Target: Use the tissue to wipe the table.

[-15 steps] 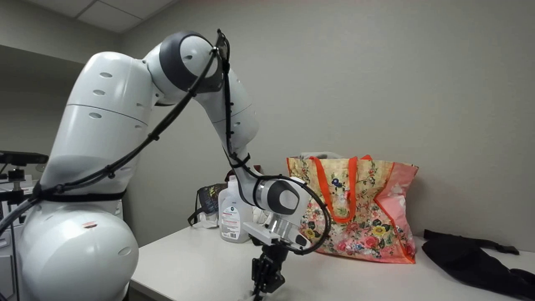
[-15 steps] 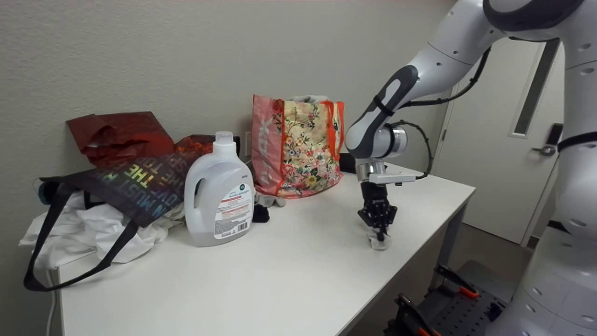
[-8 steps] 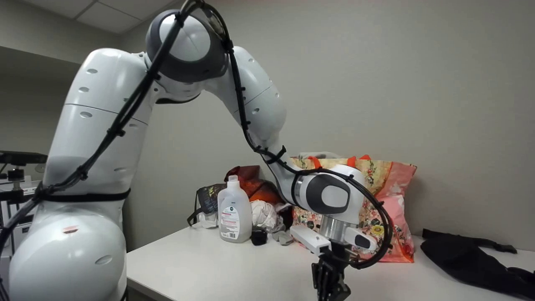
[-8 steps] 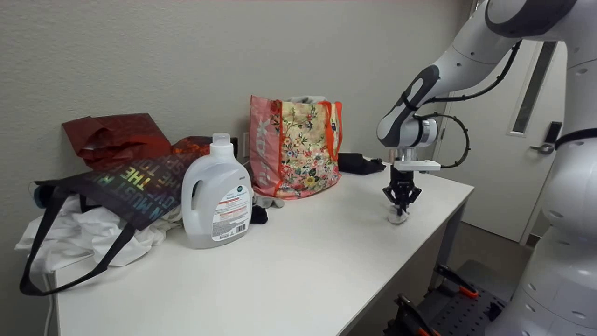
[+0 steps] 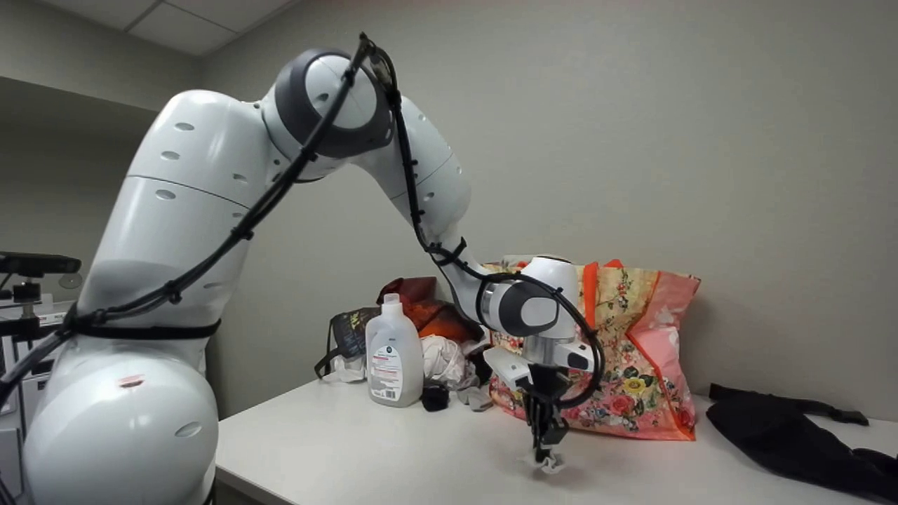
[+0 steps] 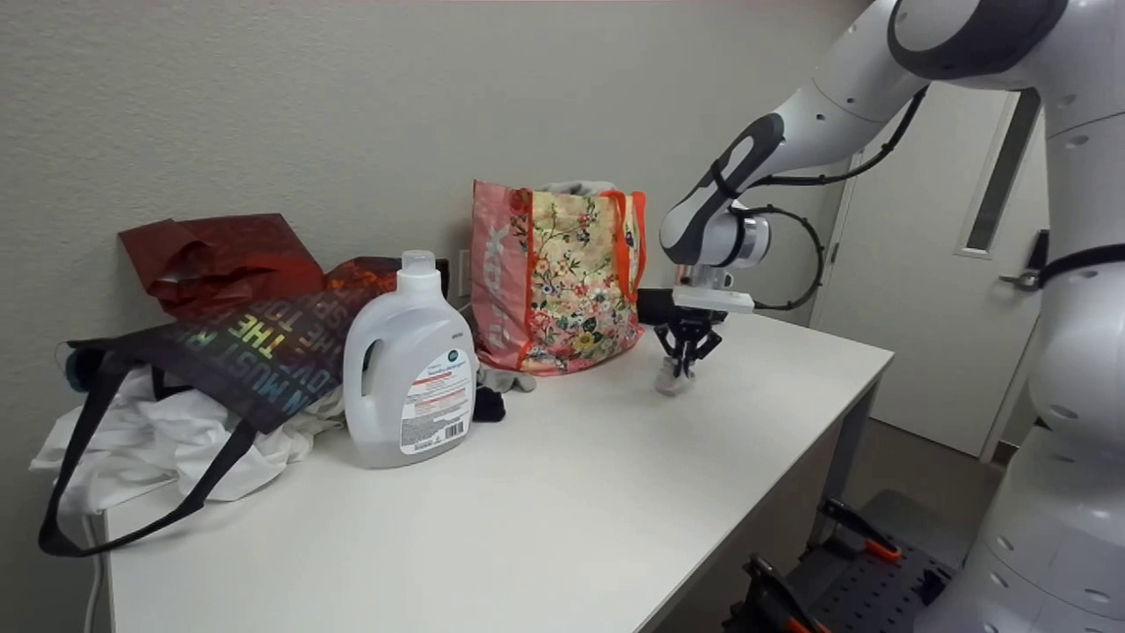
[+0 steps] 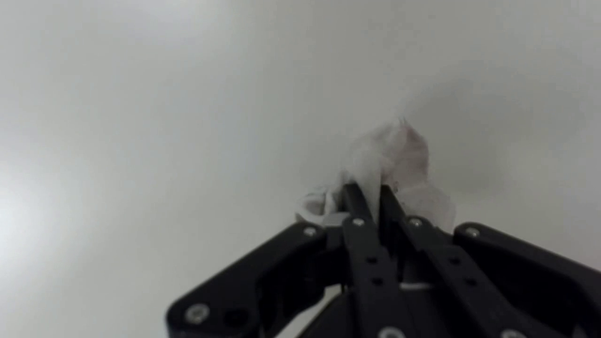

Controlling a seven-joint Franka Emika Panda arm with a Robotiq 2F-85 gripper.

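The tissue is a small crumpled white piece [image 7: 411, 159] pinched between the black fingertips in the wrist view. It also shows below the fingers in both exterior views [image 5: 551, 463] [image 6: 672, 382]. My gripper [image 7: 368, 190] is shut on it and points down, and it appears in both exterior views [image 5: 541, 449] [image 6: 683, 362]. The tissue is at the white table [image 6: 422, 545], in front of the floral bag; I cannot tell whether it touches, or how firmly. The table's plain surface also fills the wrist view [image 7: 141, 122]. The part of the tissue between the fingers is partly hidden.
The floral bag [image 6: 580, 290] stands against the wall, close behind my gripper. A detergent bottle [image 6: 413, 378] stands beside a dark printed bag [image 6: 281, 343] and white cloth [image 6: 202, 431]. A black cloth item [image 5: 786, 442] lies beyond the bag. The table's front edge [image 6: 773, 483] drops off.
My gripper, still holding the tissue, first moved along the table towards its far end. It then swung back towards the wall and the floral bag. The other objects stay where they were.
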